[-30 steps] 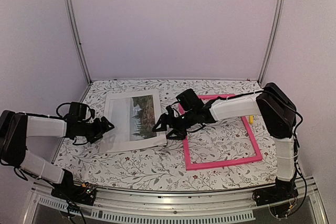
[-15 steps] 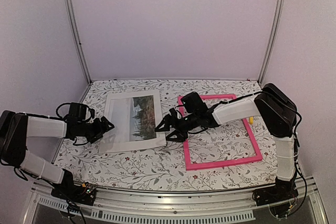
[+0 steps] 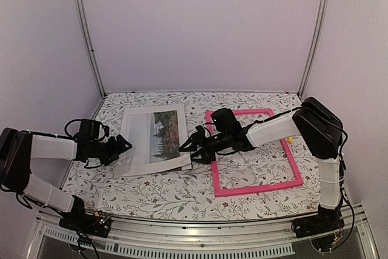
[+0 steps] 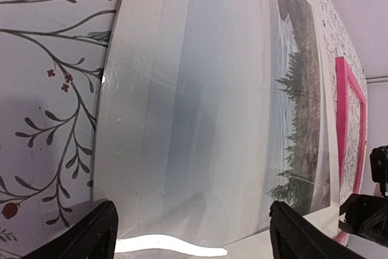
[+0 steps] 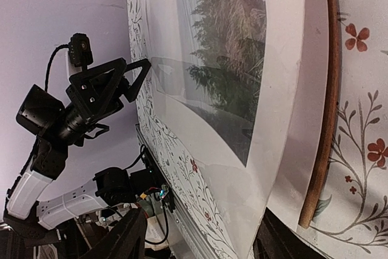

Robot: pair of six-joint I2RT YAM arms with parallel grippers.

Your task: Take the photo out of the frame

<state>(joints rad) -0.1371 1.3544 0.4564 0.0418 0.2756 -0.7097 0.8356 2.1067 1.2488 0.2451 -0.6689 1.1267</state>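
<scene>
white-margined photo [image 3: 145, 141], left of centre, looks thin, light, floppy; take it by a bare margin edge. left fingers [image 4: 91, 235] spread; right fingers [image 5: 124, 241] spread astride its right edge.

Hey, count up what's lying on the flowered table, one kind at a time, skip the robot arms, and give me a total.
Photo: 1
Pink frame: 1
Brown backing board: 1
Small yellow item: 1
Total: 4
</scene>
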